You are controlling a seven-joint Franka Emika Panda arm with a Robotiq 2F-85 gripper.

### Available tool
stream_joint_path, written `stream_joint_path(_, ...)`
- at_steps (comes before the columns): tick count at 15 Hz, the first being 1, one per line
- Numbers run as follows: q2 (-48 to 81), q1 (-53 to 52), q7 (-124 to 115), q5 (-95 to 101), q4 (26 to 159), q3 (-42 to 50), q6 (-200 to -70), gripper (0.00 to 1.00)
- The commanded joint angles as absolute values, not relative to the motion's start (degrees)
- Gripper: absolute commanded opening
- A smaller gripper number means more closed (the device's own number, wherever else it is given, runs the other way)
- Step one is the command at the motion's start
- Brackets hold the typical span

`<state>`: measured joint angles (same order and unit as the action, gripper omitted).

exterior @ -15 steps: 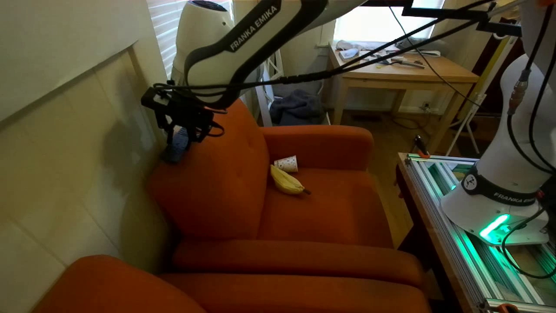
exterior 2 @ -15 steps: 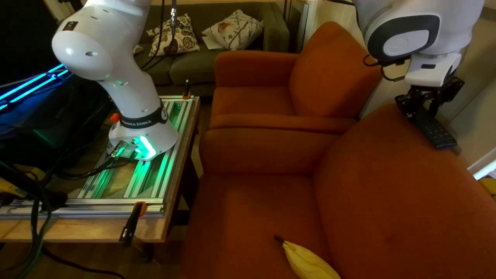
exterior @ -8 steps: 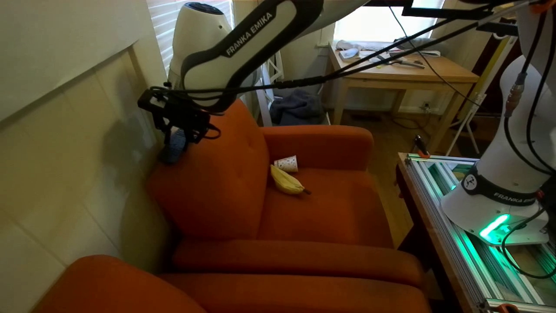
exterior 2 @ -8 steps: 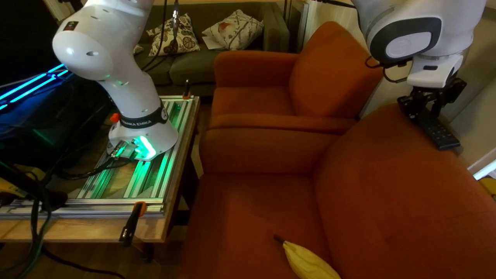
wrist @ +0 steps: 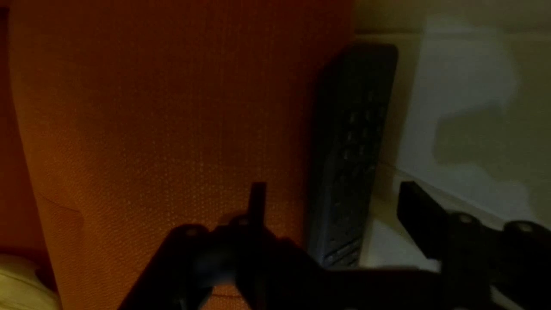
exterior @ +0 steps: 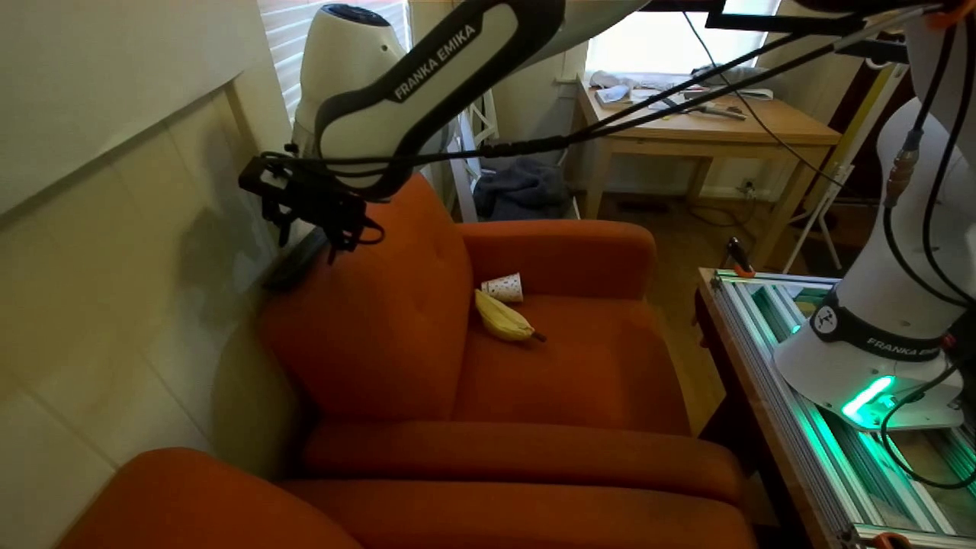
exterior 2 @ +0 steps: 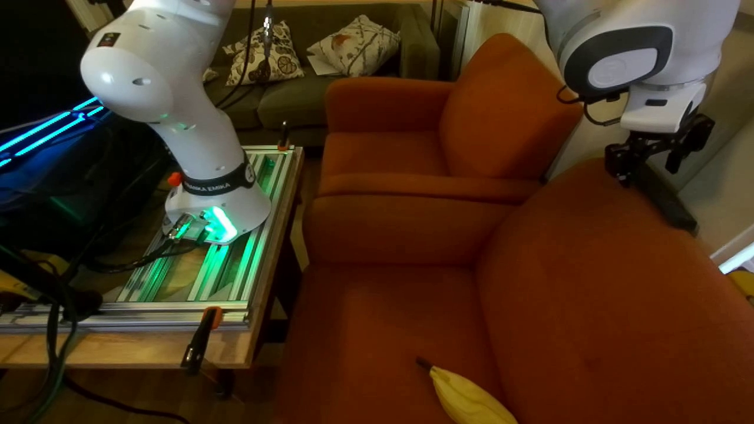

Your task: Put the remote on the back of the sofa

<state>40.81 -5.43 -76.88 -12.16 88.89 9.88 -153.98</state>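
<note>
The dark remote (wrist: 353, 172) lies lengthwise along the top edge of the orange-red back of the sofa (exterior 2: 601, 265), on the side by the wall. Its button face tips toward the wall in the wrist view. My gripper (wrist: 333, 185) is open around it, with gaps between both fingers and the remote. One finger is over the fabric and the other over the wall side. In both exterior views the gripper (exterior: 308, 248) (exterior 2: 649, 174) stands just over the remote (exterior: 297, 259) (exterior 2: 662, 197), hiding its far end.
A pale wall (exterior: 152, 290) runs close behind the backrest. On the seat lie a yellow banana (exterior: 505, 316) and a spotted paper cup (exterior: 503, 287) on its side. A second orange-red seat (exterior 2: 383, 153) stands alongside. Black cables (exterior: 526, 145) hang along the arm.
The jaws have spread and let go of the remote. It has tipped toward the wall, turning its buttons away in an exterior view. The arm has shifted only slightly.
</note>
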Motion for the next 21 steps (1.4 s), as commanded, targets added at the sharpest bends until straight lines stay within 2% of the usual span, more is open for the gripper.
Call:
stream_joint_path(1,42.24,-5.82,-78.91,-10.85,86.64,10.51,-153.86,1.0)
stream_joint_path(11,39.61,-6.03,-77.97,-10.84,89.83,10.24,-154.91,1.0)
stream_joint_path(16,36.22,-6.37,-77.16,-10.8,94.61,10.36,-157.93,1.0)
stream_joint_path(21,31.72,-4.99,-72.1,-11.13,100.41,8.62,-155.0,1.0)
